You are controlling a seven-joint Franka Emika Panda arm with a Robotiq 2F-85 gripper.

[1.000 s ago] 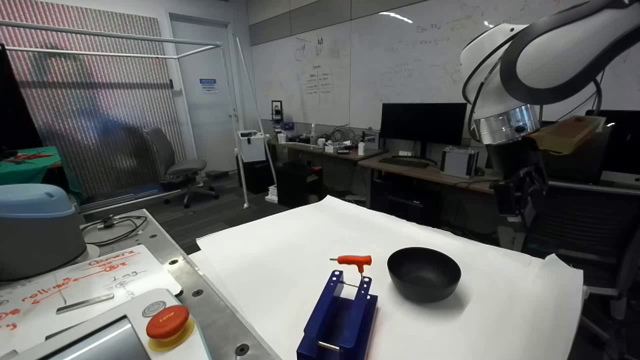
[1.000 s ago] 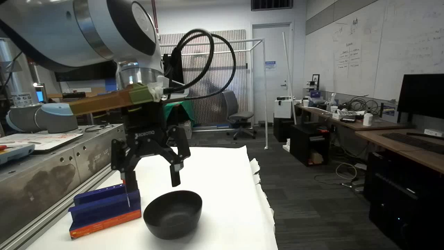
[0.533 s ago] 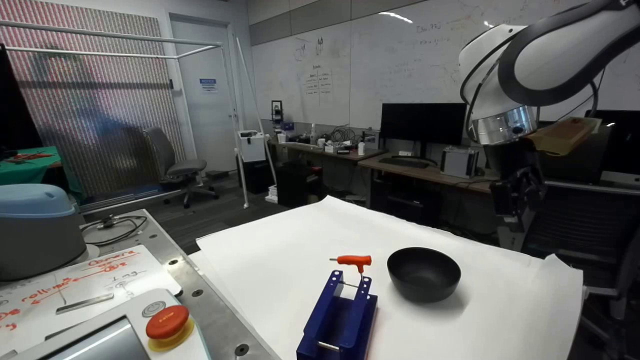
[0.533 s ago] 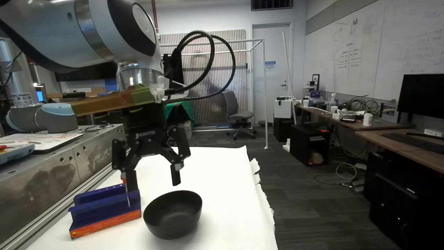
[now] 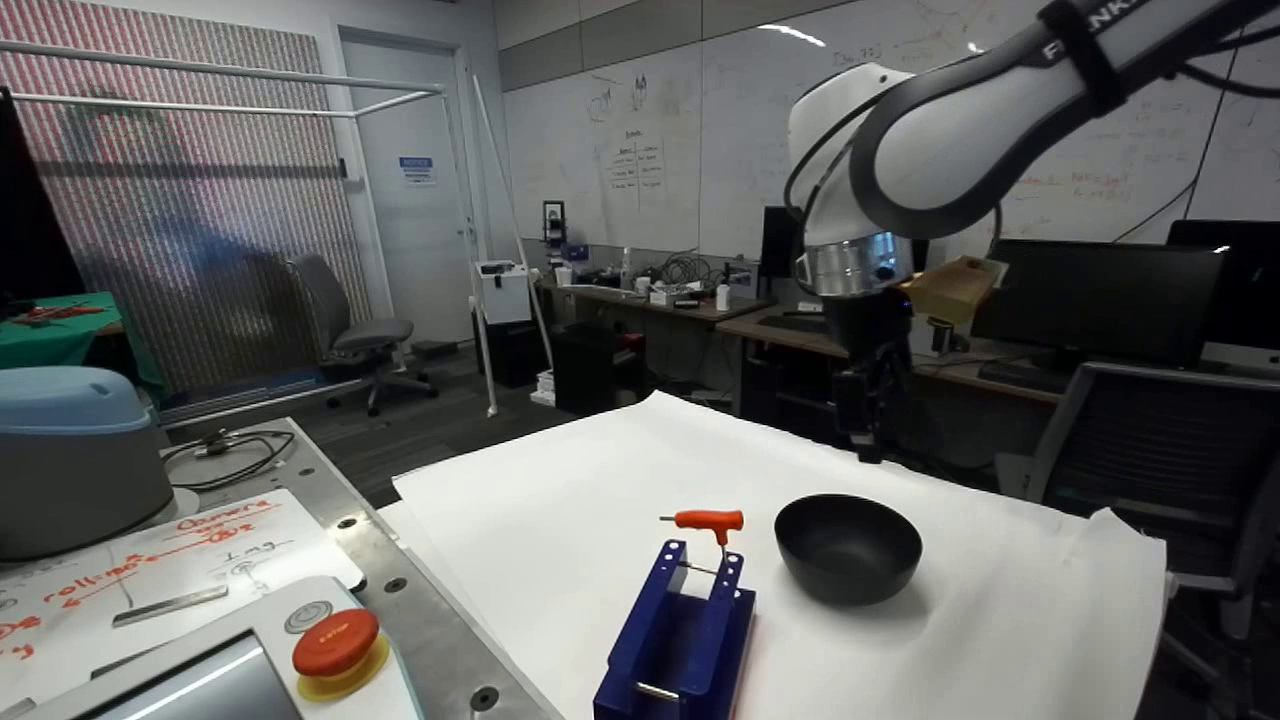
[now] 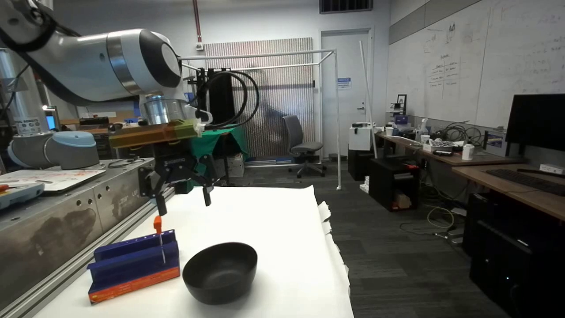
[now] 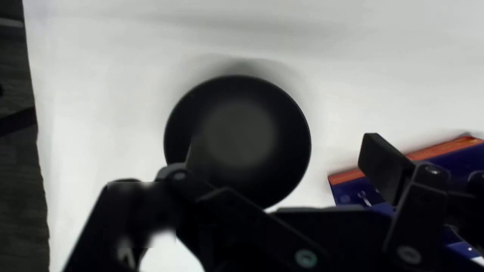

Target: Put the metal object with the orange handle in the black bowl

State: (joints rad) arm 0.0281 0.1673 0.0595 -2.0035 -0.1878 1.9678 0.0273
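Your tool (image 6: 185, 205) hangs above the white, paper-like table (image 5: 560, 490), its fingers (image 6: 161, 206) wide apart with nothing between them. The slim metal key with the orange-red handle (image 5: 710, 520) stands in the lower centre of an exterior view, its shank running down at the upper end of the dark-blue rectangular rack (image 5: 643, 612); the round, matte black bowl (image 5: 848, 562) sits near, to the right. The step in hand looks like the reach for that handle. In the wrist view the bowl lies at the centre and the rack at lower right, so you should line up over the rack before descending. Straddle the handle across its narrow width, close gently, then lift straight up so the shank doesn't bind. The handle looks like smooth moulded plastic, probably easier to hold than the thin, slick shank. The rack is flat-walled and punched with holes, an orange-red strip (image 6: 134, 285) along its base.
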